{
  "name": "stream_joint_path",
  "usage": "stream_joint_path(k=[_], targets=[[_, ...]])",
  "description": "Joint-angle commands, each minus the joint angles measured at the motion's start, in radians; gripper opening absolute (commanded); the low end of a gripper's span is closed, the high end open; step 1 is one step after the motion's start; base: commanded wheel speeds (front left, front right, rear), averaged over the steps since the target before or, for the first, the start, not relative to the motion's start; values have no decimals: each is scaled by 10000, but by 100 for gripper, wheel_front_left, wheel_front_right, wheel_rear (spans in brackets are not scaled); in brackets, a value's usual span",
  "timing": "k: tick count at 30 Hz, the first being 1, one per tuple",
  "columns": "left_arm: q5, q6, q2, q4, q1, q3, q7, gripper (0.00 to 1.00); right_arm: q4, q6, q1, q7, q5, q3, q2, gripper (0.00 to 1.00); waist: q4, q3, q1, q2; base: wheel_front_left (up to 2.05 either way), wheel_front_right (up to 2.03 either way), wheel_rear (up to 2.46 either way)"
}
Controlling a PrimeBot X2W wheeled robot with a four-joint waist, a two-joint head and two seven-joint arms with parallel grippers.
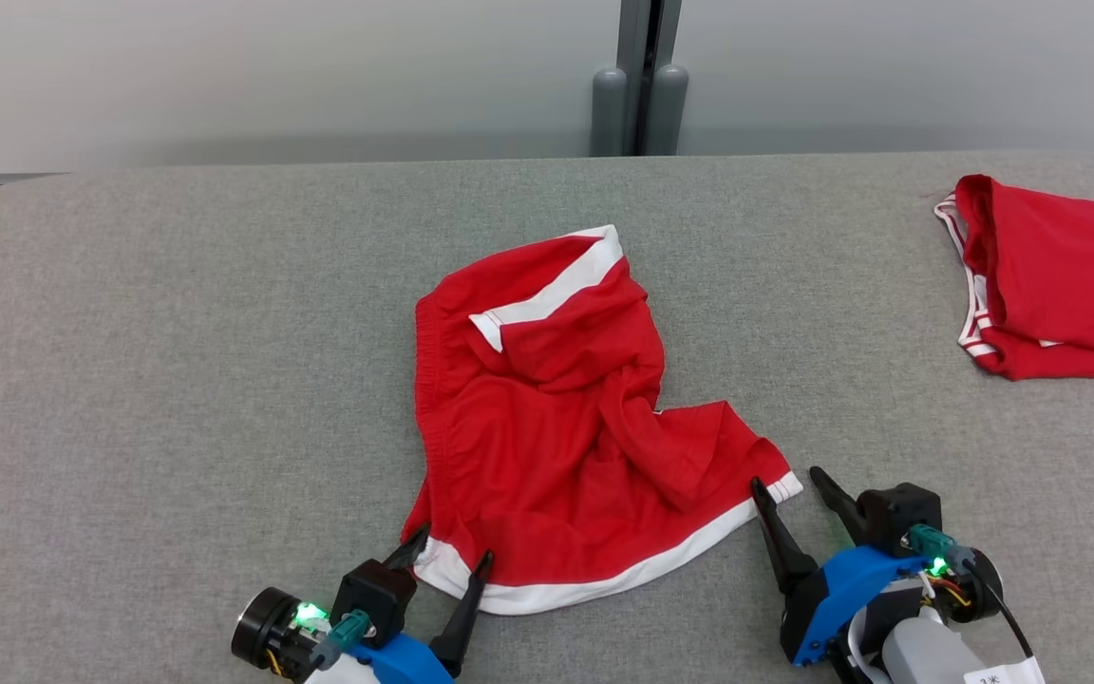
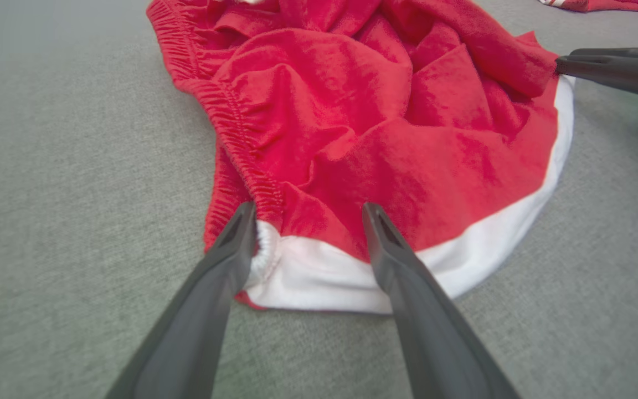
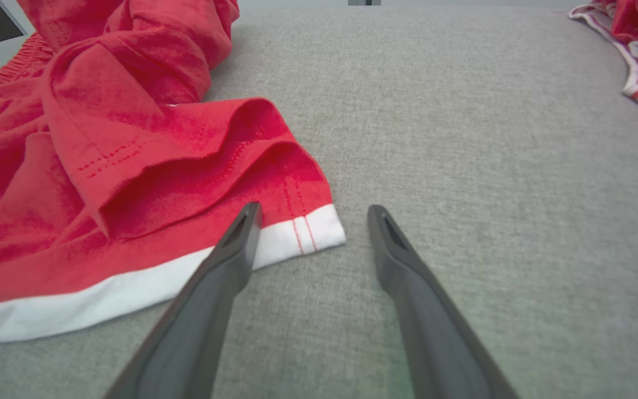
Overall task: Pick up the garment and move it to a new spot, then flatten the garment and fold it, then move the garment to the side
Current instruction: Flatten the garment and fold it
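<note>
- Grey cloth covers the big table (image 1: 177, 380), and a pale wall with a grey post (image 1: 639, 104) stands behind it.
- Crumpled red shorts (image 1: 547, 427) lie in the middle of the table, on the side close to the robot.
- They are not flat. The cloth is full of bumps and folds, and one leg is flipped over at the far end.
- A stretchy waistband (image 1: 428, 399) runs down the left side of the shorts.
- A white band (image 1: 604, 579) runs along the near edge, from one corner to the other.
- The left gripper (image 1: 455, 543) sits at the near left corner, where the waistband meets the white band.
- Its two fingers are apart. One tip is over the white band and the other tip is just beside the edge of the cloth.
- I cannot tell if those tips touch the cloth, but nothing is pinched between them.
- The right gripper (image 1: 785, 478) sits at the near right corner of the shorts.
- Its fingers are apart too. One tip is right at the white corner, and the other tip is over bare table.
- Another red garment (image 1: 1060, 285) with red and white stripes on its edge lies at the far right of the table, well apart from the shorts.
</note>
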Motion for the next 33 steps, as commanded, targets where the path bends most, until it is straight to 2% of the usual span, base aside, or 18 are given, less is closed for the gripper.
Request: stream_joint_path(k=[1, 7, 9, 10, 11, 12, 13, 14, 20, 28, 33], targets=[[-133, -21, 116, 9, -110, -135, 93, 100, 90, 1, -237, -49, 76, 17, -20, 100, 30, -1, 0, 0, 0, 0, 0], [-578, -20, 263, 141, -141, -575, 492, 100, 1101, 1, -562, -12, 204, 251, -8, 100, 86, -13, 0, 0, 0, 0, 0], [-770, -20, 336, 124, -214, -759, 569, 93, 1367, 1, -620, -12, 351, 427, 4, 100, 100, -24, 0, 0, 0, 0, 0], [-873, -20, 345, 118, -224, -854, 625, 84, 1560, 3, -616, 31, 469, 567, 10, 96, 103, -27, 0, 0, 0, 0, 0], [-943, -20, 374, 105, -246, -927, 650, 53, 1709, 4, -568, 132, 648, 786, 14, 71, 110, -31, 0, 0, 0, 0, 0], [-1021, -20, 399, 80, -285, -1020, 675, 41, 1716, 14, -502, 163, 1060, 1084, 57, 34, 122, -27, 0, 0, 0, 0, 0], [-1092, -20, 423, 60, -313, -1109, 691, 8, 1662, 17, -466, 194, 1403, 1398, 84, 0, 126, -23, 0, 0, 0, 0, 0], [-1184, -22, 441, 20, -327, -1147, 682, 0, 1593, 17, -467, 189, 1649, 1706, 99, 0, 123, -21, 0, 0, 0, 0, 0], [-1947, -21, 447, -504, -448, -997, 271, 0, 860, 12, -755, -8, 2688, 2467, 23, 0, 62, -78, 0, 0, 0, 0, 0], [-2837, -19, 481, -1640, -857, -259, -142, 0, -831, 3, -1110, -43, 3496, 2333, -359, 0, -59, -77, 0, 0, 0, 0, 0], [-3376, 0, 435, -2335, -1722, 393, -85, 0, -1853, 3, -1792, -45, 4162, 2202, -674, 0, -141, 133, 0, 0, 0, 0, 0]])
